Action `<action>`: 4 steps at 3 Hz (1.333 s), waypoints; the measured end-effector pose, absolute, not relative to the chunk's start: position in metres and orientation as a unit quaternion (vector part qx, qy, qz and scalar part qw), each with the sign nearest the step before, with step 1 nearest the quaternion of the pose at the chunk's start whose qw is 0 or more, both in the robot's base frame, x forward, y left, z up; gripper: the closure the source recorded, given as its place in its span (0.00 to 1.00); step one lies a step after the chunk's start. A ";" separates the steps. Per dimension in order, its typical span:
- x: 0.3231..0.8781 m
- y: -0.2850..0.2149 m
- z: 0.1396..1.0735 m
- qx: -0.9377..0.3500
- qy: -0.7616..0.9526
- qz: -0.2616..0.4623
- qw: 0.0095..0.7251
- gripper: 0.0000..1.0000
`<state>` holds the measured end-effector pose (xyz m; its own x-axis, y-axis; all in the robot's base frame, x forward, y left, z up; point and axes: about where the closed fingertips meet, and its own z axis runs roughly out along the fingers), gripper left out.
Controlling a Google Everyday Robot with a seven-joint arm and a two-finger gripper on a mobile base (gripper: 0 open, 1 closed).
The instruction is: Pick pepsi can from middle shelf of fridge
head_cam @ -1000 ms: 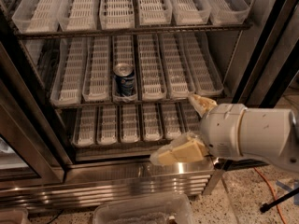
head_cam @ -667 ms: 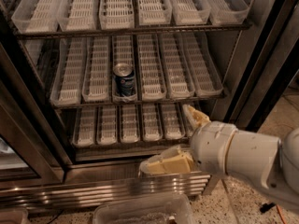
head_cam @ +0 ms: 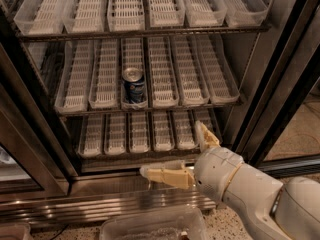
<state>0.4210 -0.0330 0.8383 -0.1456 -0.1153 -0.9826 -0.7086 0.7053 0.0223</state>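
The pepsi can (head_cam: 133, 87) stands upright at the front of the third lane from the left on the middle shelf (head_cam: 150, 105) of the fridge (head_cam: 280, 79). It is dark blue with a silver top. My gripper (head_cam: 175, 151) is open and empty, with its two cream fingers spread wide. One finger (head_cam: 165, 175) points left in front of the fridge's steel base; the other finger (head_cam: 206, 135) points up before the lowest rack. The gripper is below and to the right of the can, well apart from it.
The top rack (head_cam: 145, 31) and the lowest rack (head_cam: 145, 151) hold clear lanes with nothing in them. Dark door frames stand at left (head_cam: 30, 129) and right (head_cam: 295, 59). A ribbed steel base (head_cam: 100, 201) runs below. A clear plastic bin (head_cam: 150, 226) sits at the bottom.
The arm has shifted left, so the gripper now sits further left below the shelves. The fingers stay spread. The can has not moved.
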 end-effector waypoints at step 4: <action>0.447 0.023 0.852 -0.237 0.733 0.229 0.595 0.00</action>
